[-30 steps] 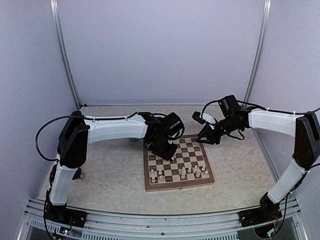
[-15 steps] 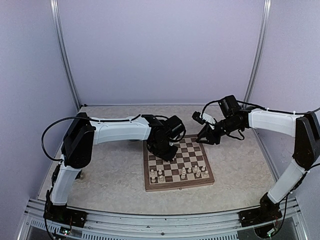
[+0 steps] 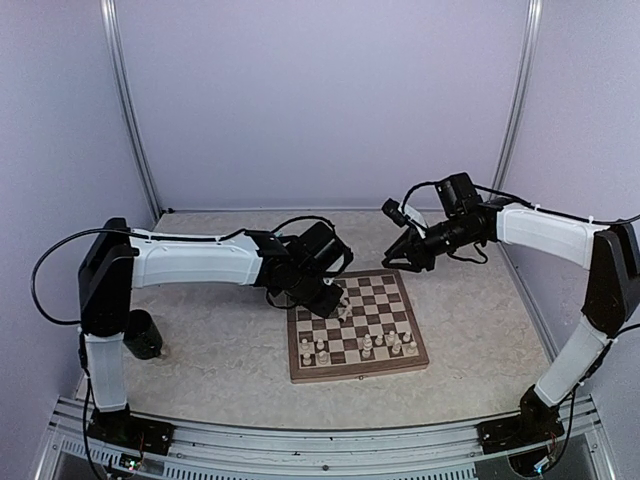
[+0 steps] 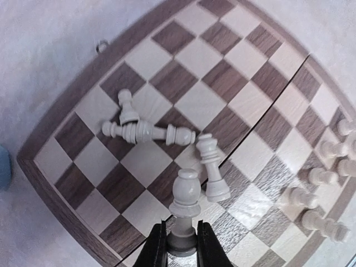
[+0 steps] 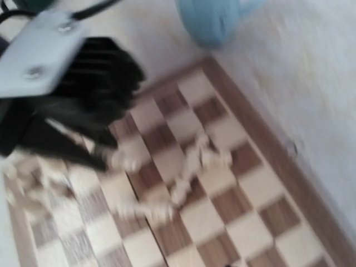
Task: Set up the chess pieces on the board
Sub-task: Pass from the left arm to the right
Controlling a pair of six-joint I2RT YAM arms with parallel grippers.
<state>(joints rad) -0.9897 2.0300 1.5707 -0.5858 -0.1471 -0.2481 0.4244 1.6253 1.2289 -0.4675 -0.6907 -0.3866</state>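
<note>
The board [image 3: 392, 362] lies in the middle of the table, with several cream chess pieces [image 3: 362, 346] standing on its near rows. My left gripper [image 4: 183, 250] hovers over the board's far left part [image 3: 335, 297], shut on the base of a round-headed cream piece [image 4: 186, 192]. Beyond it, three pieces lie toppled in a heap [image 4: 139, 131] and a taller one [image 4: 211, 169] lies alone on its side. My right gripper [image 3: 402, 256] hangs above the board's far right corner. Its own view is blurred and shows the board [image 5: 222, 217], not its fingers.
A pale blue object sits on the table just off the board's far left corner [image 5: 214, 19], at the frame edge in the left wrist view [image 4: 3, 167]. A dark cylinder [image 3: 143, 335] stands by the left arm's base. More standing pieces [image 4: 325, 225] fill the board's near rows.
The left jaws have closed on the piece, and the left arm's elbow has swung out to the left. The right gripper has moved slightly toward the far side.
</note>
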